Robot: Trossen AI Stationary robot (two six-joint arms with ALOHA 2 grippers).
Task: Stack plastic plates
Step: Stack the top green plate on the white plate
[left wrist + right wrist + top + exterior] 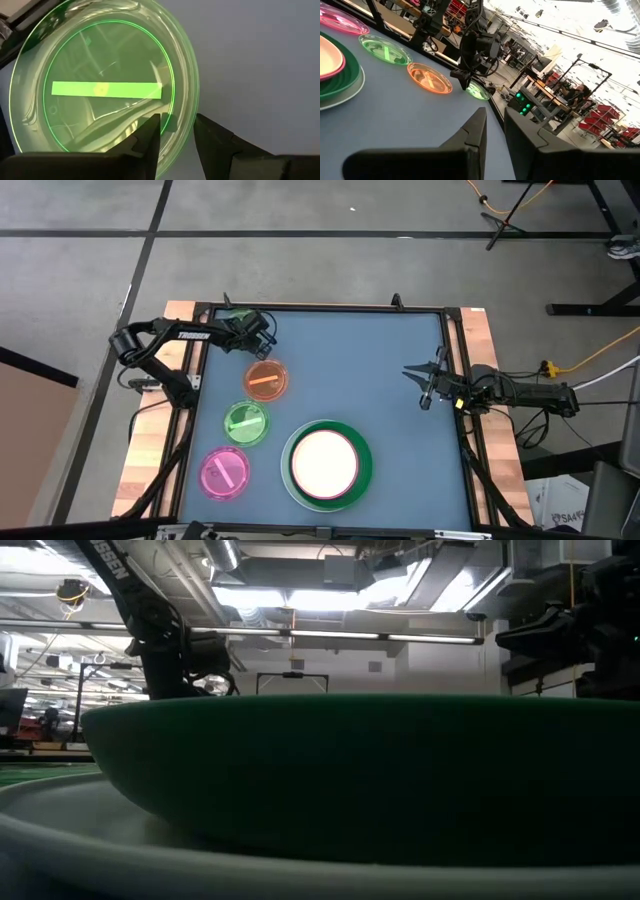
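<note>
Your left gripper [262, 332] sits at the table's far left corner, its jaws parted with the rim of a translucent green plate [105, 80] passing between them; whether they pinch it you cannot tell. That rim is thin and slick, so a shallow bite could let the plate slip or tilt on lifting. Just nearer you from that claw lie the orange plate [266, 379], the second green plate [246, 423] and the magenta plate [225, 473]; a low carry could clip them. Further right waits the stack [326, 464], cream on pink on dark green on white. Your right gripper [428, 383] idles well apart, nearly closed, empty.
</note>
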